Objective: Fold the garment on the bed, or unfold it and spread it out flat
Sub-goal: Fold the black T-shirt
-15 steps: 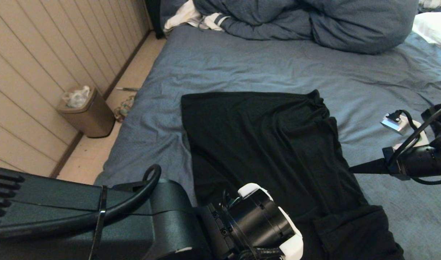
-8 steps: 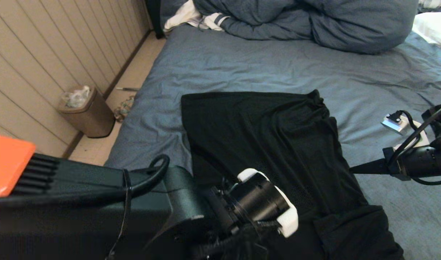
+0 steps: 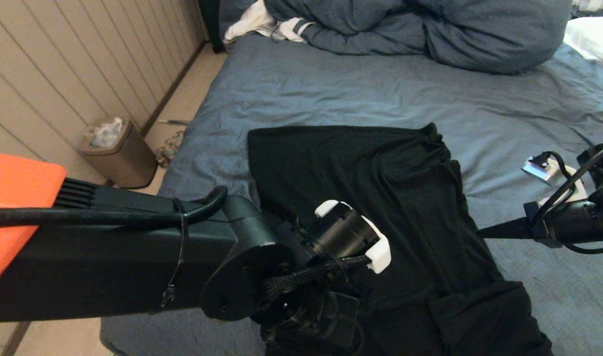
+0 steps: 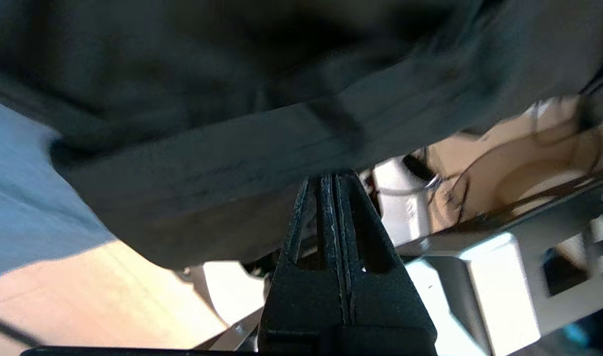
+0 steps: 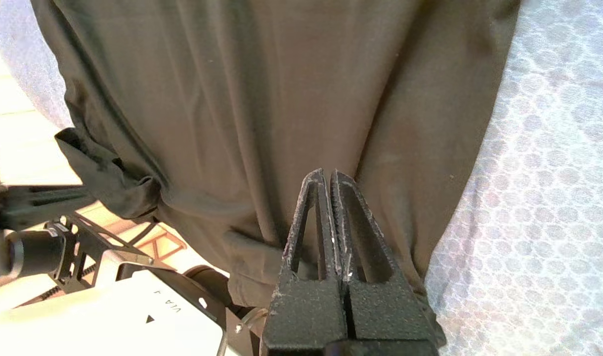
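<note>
The black garment (image 3: 370, 188) lies spread on the blue-grey bed (image 3: 331, 89), with its near end bunched and hanging over the bed's front edge. My left arm reaches across the lower left of the head view, where its fingers are hidden under the wrist. In the left wrist view my left gripper (image 4: 331, 177) is shut, its tips pinching the garment's hem (image 4: 222, 188) above the floor. My right gripper (image 3: 481, 231) is shut and empty, level at the garment's right edge. In the right wrist view its tips (image 5: 327, 173) hover over the dark cloth (image 5: 262, 99).
A bunched blue-grey duvet (image 3: 430, 29) and a white striped cloth (image 3: 272, 24) lie at the bed's far end, with a white pillow (image 3: 593, 37) at the far right. A brown bin (image 3: 118, 153) stands on the floor by the panelled wall. My own base (image 4: 484, 277) shows below the hem.
My left arm has swung farther over the garment's near end. The right arm and the rest of the garment have stayed put.
</note>
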Controlling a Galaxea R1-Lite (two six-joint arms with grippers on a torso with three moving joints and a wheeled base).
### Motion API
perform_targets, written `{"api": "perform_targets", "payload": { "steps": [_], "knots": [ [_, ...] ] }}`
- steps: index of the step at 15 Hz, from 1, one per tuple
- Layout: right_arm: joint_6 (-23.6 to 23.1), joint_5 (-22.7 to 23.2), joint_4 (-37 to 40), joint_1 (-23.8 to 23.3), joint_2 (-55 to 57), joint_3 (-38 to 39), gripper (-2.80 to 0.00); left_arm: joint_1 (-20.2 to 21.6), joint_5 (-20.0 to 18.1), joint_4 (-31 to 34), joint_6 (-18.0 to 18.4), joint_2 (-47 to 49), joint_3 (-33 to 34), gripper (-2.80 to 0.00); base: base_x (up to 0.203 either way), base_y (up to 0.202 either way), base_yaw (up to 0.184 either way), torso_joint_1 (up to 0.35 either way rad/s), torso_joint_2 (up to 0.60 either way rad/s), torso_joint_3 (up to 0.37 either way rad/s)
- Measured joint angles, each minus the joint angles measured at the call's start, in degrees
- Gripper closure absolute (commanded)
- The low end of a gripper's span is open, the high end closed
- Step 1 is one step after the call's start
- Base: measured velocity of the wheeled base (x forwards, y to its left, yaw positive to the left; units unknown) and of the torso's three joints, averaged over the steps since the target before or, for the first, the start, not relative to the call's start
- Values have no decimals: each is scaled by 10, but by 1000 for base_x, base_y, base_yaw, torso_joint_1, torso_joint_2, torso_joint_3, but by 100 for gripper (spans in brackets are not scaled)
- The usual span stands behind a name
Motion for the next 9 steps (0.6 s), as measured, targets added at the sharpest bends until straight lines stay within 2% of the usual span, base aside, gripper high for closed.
{"api": "perform_targets", "payload": {
  "steps": [3,6,9],
  "knots": [
    [0,0,0,1,0,3,0,11,1,23,17,-30,-9,0,0,0,0,0,0,0],
    [0,-1,0,4,-2,7,0,38,2,30,25,-73,47,0,0,0,0,0,0,0],
    [11,-3,3,5,0,-13,0,108,6,7,55,-101,63,0,0,0,0,0,0,0]
  ]
}}
